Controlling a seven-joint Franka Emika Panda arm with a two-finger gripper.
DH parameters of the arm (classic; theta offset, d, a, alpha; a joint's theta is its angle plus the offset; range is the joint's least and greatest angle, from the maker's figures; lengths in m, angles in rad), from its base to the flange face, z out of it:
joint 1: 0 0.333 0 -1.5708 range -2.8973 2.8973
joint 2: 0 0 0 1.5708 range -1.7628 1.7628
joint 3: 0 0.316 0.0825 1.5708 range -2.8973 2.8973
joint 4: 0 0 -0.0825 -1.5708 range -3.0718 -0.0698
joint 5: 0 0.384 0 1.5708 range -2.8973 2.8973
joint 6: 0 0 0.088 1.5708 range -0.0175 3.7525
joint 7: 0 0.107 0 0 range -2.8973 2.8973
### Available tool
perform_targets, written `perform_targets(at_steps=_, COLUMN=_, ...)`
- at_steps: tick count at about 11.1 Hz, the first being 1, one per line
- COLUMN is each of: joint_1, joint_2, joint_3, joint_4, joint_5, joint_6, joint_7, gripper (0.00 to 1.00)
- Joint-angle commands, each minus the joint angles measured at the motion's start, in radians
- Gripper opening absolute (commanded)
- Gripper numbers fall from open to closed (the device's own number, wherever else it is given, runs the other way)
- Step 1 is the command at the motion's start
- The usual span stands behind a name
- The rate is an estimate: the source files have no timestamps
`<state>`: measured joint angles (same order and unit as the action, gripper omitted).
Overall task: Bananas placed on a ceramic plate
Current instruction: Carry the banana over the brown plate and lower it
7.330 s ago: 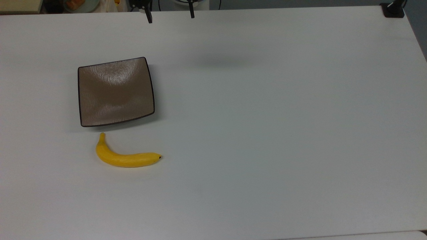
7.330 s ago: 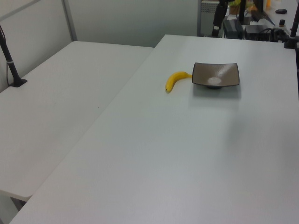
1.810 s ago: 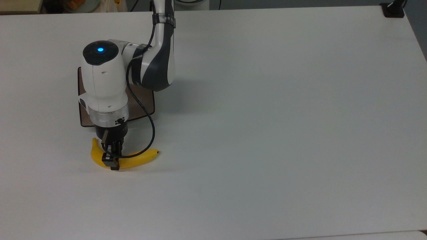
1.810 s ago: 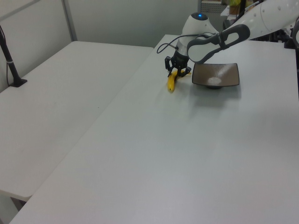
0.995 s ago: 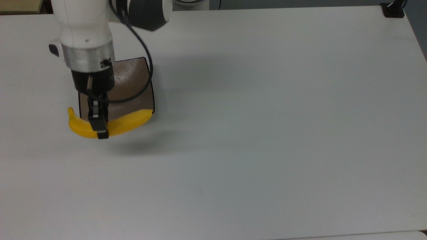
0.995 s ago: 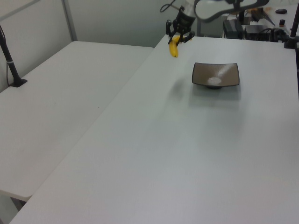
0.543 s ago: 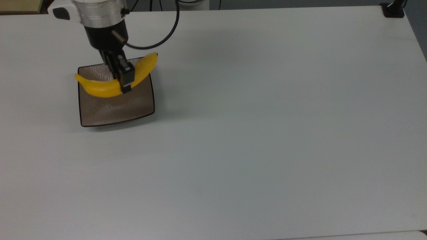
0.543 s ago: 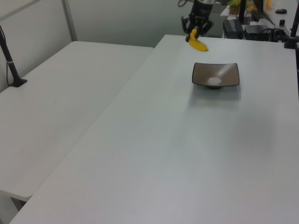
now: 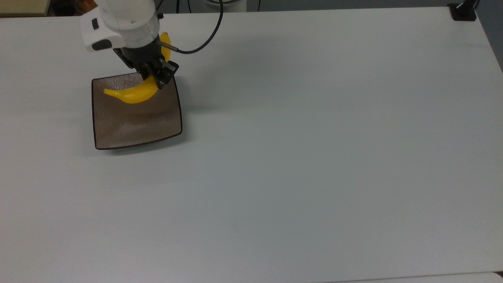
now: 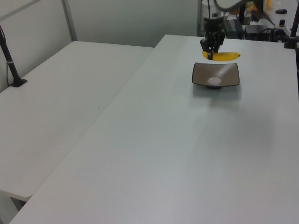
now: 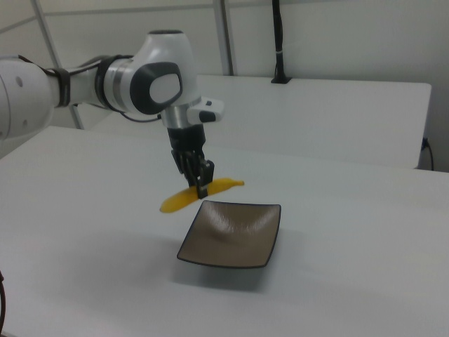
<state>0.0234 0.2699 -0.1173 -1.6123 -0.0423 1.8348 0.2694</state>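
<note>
Jaws of the gripper (image 11: 203,186) clamp the banana (image 11: 200,193) near its middle, aloft over what seems the far edge of the ceramic plate (image 11: 231,235) on the desk (image 9: 314,157), so releasing here could tip it off the rim.

You see the banana (image 11: 184,197) in the gripper (image 11: 202,189), hanging above the ceramic plate's (image 11: 231,236) edge at the right view's left, clear of the table (image 11: 351,232).

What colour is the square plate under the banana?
The plate is glossy brown with a thin dark rim, best seen in the top view.
</note>
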Motion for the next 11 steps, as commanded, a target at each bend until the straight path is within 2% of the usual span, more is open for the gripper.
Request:
perform_targets(at_steps=1, joint_1=0.007, joint_2=-0.011, joint_3=-0.002, joint_4=-0.09, joint_5=-0.114, joint_6=0.007, joint_7=-0.033, gripper=0.11)
perform_targets(at_steps=3, joint_1=-0.002, joint_2=0.002, joint_3=-0.004, joint_4=-0.119, joint_5=-0.14, joint_6=0.05, joint_7=-0.032, gripper=0.11)
perform_targets(at_steps=8, joint_1=-0.033, joint_2=0.081, joint_3=-0.007, joint_4=-0.124, joint_5=-0.209, joint_6=0.167, joint_7=0.014, gripper=0.11)
perform_targets(at_steps=11, joint_1=-0.04, joint_2=0.104, joint_3=-0.007, joint_4=-0.123, joint_5=-0.211, joint_6=0.21, joint_7=0.021, gripper=0.16)
